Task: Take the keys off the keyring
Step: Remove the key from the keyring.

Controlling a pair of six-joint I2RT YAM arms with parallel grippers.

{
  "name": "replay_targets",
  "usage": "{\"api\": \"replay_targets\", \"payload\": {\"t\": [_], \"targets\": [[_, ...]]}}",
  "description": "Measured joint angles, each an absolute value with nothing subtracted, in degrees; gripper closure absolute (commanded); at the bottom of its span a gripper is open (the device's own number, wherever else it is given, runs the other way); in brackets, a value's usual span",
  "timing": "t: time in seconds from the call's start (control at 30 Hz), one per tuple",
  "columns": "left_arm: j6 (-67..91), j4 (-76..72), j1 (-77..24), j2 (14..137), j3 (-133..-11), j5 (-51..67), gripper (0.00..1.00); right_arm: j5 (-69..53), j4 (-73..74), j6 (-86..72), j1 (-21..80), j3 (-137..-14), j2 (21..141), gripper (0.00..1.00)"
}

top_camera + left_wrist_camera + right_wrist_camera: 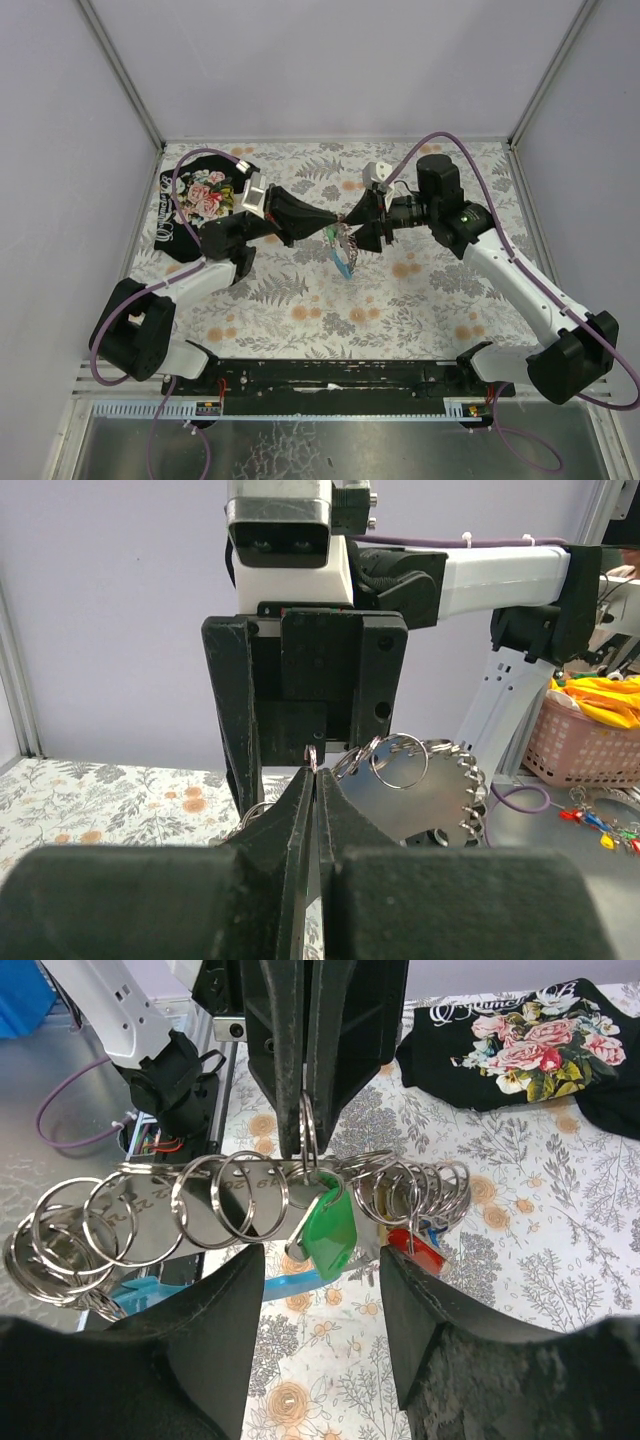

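Observation:
The keyring (346,236), a silvery plate strung with several split rings, hangs in the air above mid-table. My left gripper (333,219) is shut on one thin ring (312,754) at its top edge; its jaws meet just below that ring. In the right wrist view, a green-headed key (330,1225) and a red-headed key (426,1251) dangle from the rings (225,1195). A light-blue fob (343,263) hangs below. My right gripper (320,1260) is half open and closing just short of the green key, one finger either side, touching nothing.
A black floral cloth (203,196) lies at the table's back left. The floral tablecloth (400,310) covers the surface. Beyond the table, the left wrist view shows a pink basket (590,742) and loose coloured keys (600,825).

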State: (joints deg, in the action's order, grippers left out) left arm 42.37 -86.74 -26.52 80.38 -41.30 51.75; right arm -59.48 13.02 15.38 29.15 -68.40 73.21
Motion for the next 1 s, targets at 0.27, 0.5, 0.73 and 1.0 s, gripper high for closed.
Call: {"api": "replay_targets", "payload": {"t": [0.27, 0.5, 0.73, 1.0], "targets": [[41.5, -86.8, -27.4, 80.2, -40.2, 48.6, 1.0, -57.8, 8.2, 11.1, 29.3, -67.2, 73.2, 0.59], [41.4, -86.8, -27.4, 80.1, -39.3, 48.1, 1.0, -56.1, 8.4, 11.4, 29.3, -67.2, 73.2, 0.85], [40.2, -86.0, -27.5, 80.0, -38.9, 48.0, 1.0, -53.2, 14.5, 17.2, 29.3, -69.5, 73.1, 0.97], [34.8, -80.8, -27.5, 77.6, -37.1, 47.0, 1.0, -47.2, 22.9, 26.9, 29.6, -73.0, 72.0, 1.0]]}}
